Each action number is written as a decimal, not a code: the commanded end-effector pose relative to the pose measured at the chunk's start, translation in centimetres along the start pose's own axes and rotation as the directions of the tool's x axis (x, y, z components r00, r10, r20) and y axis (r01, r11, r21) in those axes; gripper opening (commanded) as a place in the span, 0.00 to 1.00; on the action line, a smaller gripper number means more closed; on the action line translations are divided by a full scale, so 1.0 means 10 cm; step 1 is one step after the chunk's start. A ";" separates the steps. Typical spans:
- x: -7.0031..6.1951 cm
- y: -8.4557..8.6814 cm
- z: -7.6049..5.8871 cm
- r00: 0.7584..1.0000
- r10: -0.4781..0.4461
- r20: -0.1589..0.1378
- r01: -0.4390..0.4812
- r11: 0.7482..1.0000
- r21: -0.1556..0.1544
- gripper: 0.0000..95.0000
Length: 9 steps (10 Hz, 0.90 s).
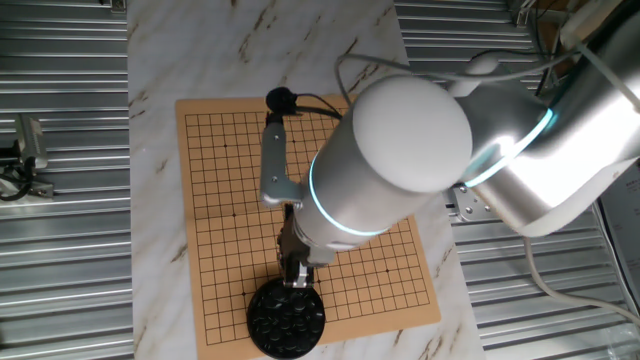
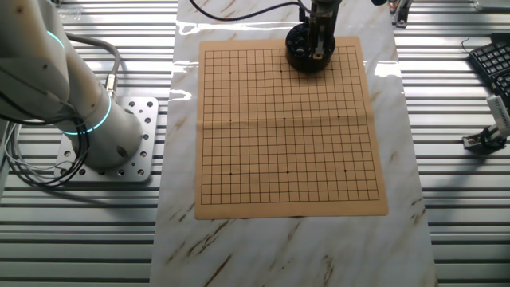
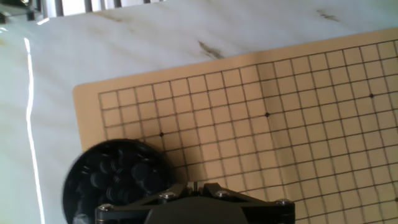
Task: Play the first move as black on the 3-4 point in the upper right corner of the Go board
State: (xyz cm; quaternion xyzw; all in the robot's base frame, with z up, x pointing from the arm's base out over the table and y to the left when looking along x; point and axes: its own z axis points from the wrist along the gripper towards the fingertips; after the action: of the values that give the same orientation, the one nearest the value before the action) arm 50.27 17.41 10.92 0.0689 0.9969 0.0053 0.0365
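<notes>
The Go board [image 2: 287,127] lies on the marble table with no stone on its grid. A round black bowl [image 1: 287,318] full of glossy black stones [image 3: 134,171] stands on the board's corner; it also shows in the other fixed view [image 2: 309,54] and the hand view [image 3: 115,183]. My gripper [image 1: 296,272] hangs over the bowl's inner rim, also seen in the other fixed view [image 2: 318,46]. In the hand view the gripper [image 3: 196,185] has its two fingers drawn close together. I see no stone between them; the tips are hidden.
A black cable and round plug [image 1: 280,99] hang from the arm. Ribbed metal surfaces flank the marble strip [image 2: 287,247]. The arm's base plate [image 2: 131,139] sits left of the board. A keyboard [image 2: 490,68] is at the right.
</notes>
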 end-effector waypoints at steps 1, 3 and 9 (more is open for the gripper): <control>0.02 0.02 0.01 1.000 0.003 0.006 -0.003 1.000 0.000 0.00; 0.02 0.04 0.02 1.000 0.005 0.006 -0.005 1.000 -0.002 0.00; 0.06 0.15 0.05 1.000 -0.011 0.001 0.011 1.000 -0.004 0.00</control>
State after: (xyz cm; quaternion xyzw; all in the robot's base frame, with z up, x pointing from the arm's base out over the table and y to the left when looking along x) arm 49.96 19.14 10.47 0.0635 0.9974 0.0077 0.0344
